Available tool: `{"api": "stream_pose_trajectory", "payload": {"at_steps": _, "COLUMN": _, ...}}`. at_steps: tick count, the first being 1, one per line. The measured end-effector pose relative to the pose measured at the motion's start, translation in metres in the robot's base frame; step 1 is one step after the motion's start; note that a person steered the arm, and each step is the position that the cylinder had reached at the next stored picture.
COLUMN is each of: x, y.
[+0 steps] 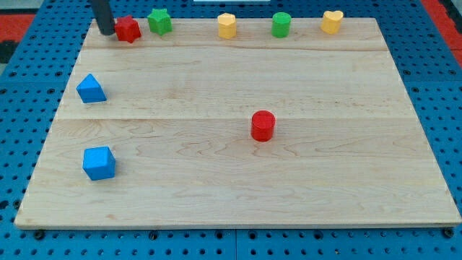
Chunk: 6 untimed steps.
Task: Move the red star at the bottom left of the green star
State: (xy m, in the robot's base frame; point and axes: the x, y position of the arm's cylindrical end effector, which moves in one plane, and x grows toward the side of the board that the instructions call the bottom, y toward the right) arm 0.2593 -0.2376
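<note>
The red star (pixel 128 29) lies near the view's top left of the wooden board (pixel 238 180). The green star (pixel 160 22) sits just to its right and slightly higher, with a small gap between them. My tip (pixel 106 32) is at the red star's left side, close to it or touching it; I cannot tell which. The rod rises out of the view's top.
A yellow block (pixel 227 26), a green cylinder (pixel 281 24) and a yellow heart (pixel 332 22) line the top edge. A red cylinder (pixel 263 126) stands mid-board. A blue triangular block (pixel 91 89) and a blue cube (pixel 99 162) sit at the left.
</note>
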Motion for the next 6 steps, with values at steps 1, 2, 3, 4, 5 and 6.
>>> {"api": "stream_pose_trajectory", "payload": {"at_steps": 1, "x": 0.068, "y": 0.000}}
{"api": "stream_pose_trajectory", "payload": {"at_steps": 2, "x": 0.062, "y": -0.024}}
{"api": "stream_pose_trajectory", "payload": {"at_steps": 3, "x": 0.022, "y": -0.060}}
{"api": "stream_pose_trajectory", "payload": {"at_steps": 4, "x": -0.032, "y": -0.023}}
{"api": "stream_pose_trajectory", "payload": {"at_steps": 5, "x": -0.061, "y": 0.028}}
{"api": "stream_pose_trajectory", "payload": {"at_steps": 6, "x": -0.035, "y": 0.034}}
